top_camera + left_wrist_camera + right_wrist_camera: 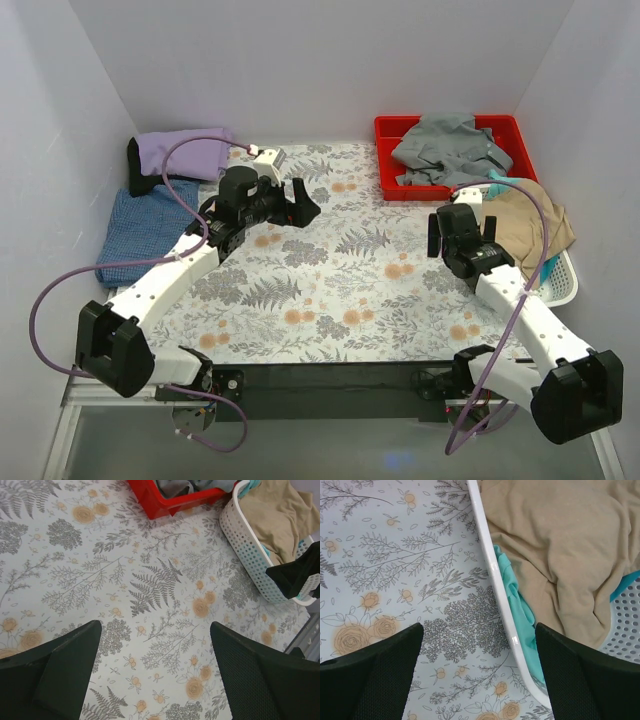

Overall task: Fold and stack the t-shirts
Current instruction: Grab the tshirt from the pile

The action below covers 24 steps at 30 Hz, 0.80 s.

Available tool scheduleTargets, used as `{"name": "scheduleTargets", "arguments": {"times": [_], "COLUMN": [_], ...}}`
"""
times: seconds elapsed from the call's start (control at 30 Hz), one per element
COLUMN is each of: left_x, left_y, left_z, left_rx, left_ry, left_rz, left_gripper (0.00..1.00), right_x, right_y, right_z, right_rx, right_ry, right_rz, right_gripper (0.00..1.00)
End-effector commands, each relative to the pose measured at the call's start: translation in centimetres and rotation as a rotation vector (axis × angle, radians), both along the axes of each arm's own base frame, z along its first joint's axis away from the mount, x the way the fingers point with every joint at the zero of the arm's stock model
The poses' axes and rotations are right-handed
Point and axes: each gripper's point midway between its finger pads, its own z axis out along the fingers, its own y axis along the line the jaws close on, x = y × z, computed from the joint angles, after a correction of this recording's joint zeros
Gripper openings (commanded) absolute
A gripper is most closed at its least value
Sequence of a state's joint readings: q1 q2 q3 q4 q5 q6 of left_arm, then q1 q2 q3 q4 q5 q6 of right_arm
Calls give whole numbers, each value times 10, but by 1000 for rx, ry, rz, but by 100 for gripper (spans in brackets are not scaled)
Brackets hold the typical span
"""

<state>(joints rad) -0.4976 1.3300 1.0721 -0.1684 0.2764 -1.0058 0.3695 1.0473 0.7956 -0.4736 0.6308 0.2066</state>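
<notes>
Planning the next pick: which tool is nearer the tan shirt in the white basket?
Right. The right tool hovers open over the basket rim, just beside the tan shirt; the left tool is across the table, nearer the lavender shirt.

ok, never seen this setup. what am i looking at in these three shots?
Two robot arms bolted to a floral-covered table. The wide picture is from a camera overhead. The other two come from the wrists, looking out between each arm's own black fingers. Left gripper and right gripper are both open, holding nothing. On the table: lavender shirt and blue shirt at left, grey shirt in a red bin, tan shirt over a teal shirt in a white basket.
</notes>
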Motion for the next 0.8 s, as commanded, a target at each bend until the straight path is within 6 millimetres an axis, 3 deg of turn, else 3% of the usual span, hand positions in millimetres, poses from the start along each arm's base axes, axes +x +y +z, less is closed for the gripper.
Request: {"name": "scheduleTargets", "arguments": {"times": [0.0, 0.2, 0.43, 0.67, 0.77], "left_x": [4, 5, 6, 10, 7], "left_y": [16, 14, 8, 15, 12], "left_z": [37, 38, 27, 0, -5], "left_rx": [17, 15, 8, 54, 54], "left_ry": [-132, -110, -74, -35, -23], "left_rz": [72, 69, 56, 95, 75], "left_gripper": [90, 90, 90, 90, 90], "right_x": [9, 7, 13, 16, 20], "right_y": [-26, -81, -91, -103, -117], "right_z": [21, 17, 8, -5, -12], "right_rx": [-12, -67, -25, -38, -29], "right_ry": [-58, -11, 17, 61, 78], "right_rz": [-119, -266, -298, -339, -390], "right_gripper": [98, 98, 98, 99, 98]}}
